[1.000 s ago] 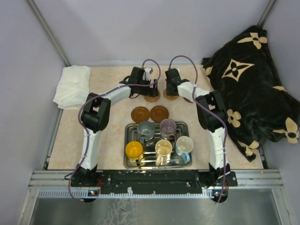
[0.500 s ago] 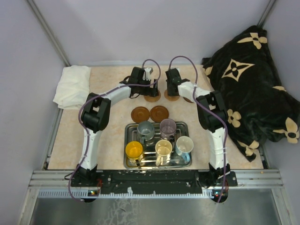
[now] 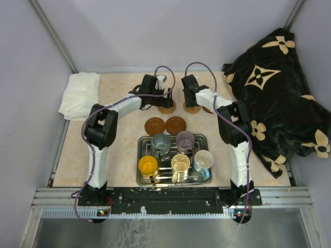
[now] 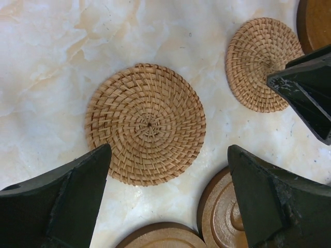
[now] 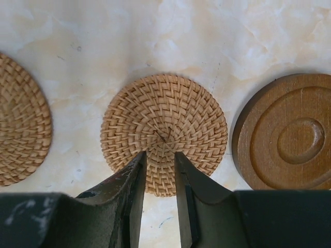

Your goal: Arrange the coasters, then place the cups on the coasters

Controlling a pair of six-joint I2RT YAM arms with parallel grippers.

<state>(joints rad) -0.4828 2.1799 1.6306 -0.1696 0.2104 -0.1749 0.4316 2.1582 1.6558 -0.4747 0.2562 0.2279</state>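
Our left fingers [image 4: 168,160] stand spread wide above a woven coaster [image 4: 145,124] and hold nothing. Our right fingers [image 5: 160,155] are a narrow slit apart over the near edge of the second woven coaster [image 5: 164,132], which lies flat on the counter [image 5: 103,41], ungripped. The cups [image 3: 180,163] sit in the tray [image 3: 199,137].

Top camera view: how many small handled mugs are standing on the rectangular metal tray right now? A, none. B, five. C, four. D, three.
B: the grey mug, purple mug, orange-yellow mug, cream mug and light blue mug all stand on the rectangular ridged metal tray.
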